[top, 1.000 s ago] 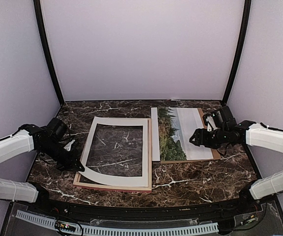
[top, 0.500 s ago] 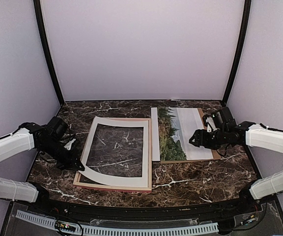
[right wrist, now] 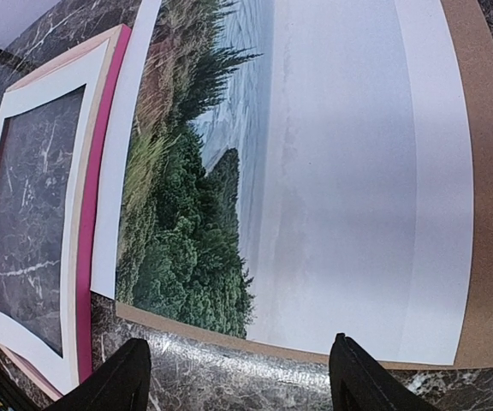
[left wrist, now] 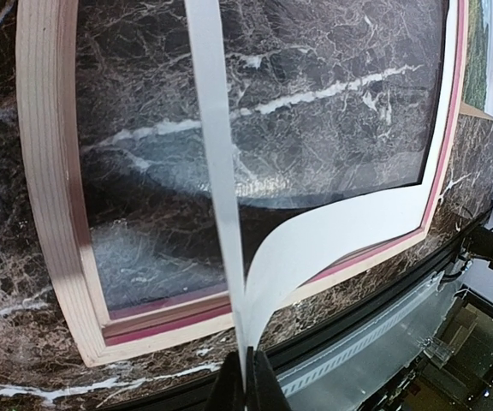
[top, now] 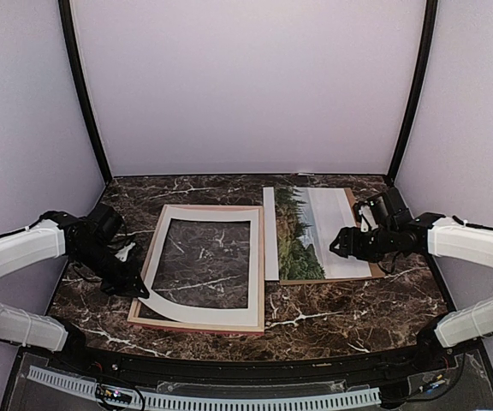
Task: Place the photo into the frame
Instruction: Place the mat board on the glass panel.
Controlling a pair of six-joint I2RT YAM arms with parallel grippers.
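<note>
Top external view, dark marble table (top: pixel 358 317), lilac walls (top: pixel 246 86), left claw (top: pixel 139 291) pinching white mat (top: pixel 204 315), right claw (top: pixel 339 243) spread wide, empty

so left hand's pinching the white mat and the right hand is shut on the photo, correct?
Not quite. The left hand is pinching the white mat, but the right hand is open, not shut on the photo. The right wrist view shows its fingers spread wide by the photo's near edge, gripping nothing.
</note>
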